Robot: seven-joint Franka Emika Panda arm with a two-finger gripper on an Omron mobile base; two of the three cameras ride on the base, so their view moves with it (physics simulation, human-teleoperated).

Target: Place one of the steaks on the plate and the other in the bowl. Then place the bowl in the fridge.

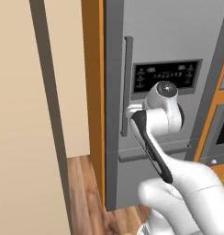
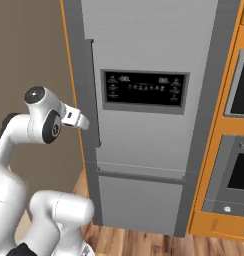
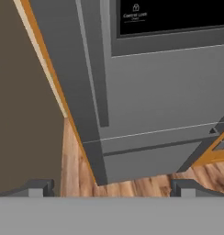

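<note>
I see the fridge dead ahead in both base views, doors closed, filling most of the frame. Black display panel sits at mid height on the door, lit text on it. Long vertical handle runs down the door's left edge; a horizontal seam and a lower drawer front sit below it.

Arm is raised in front of the door. End effector is spread wide, nothing between the tips: in the hand view the two finger tips sit far apart at the bottom corners, with only fridge door and floor between them. In the right base view the white hand points toward the handle, close to it; I cannot tell whether it touches. In the left base view the hand is just beside the lower part of the handle.

Orange cabinet side panel flanks the fridge on the left, beige wall further left. Wood floor below. On the right, orange cabinetry with built-in ovens.

Hand view looks at the door's lower left corner, handle end and drawer seam.
</note>
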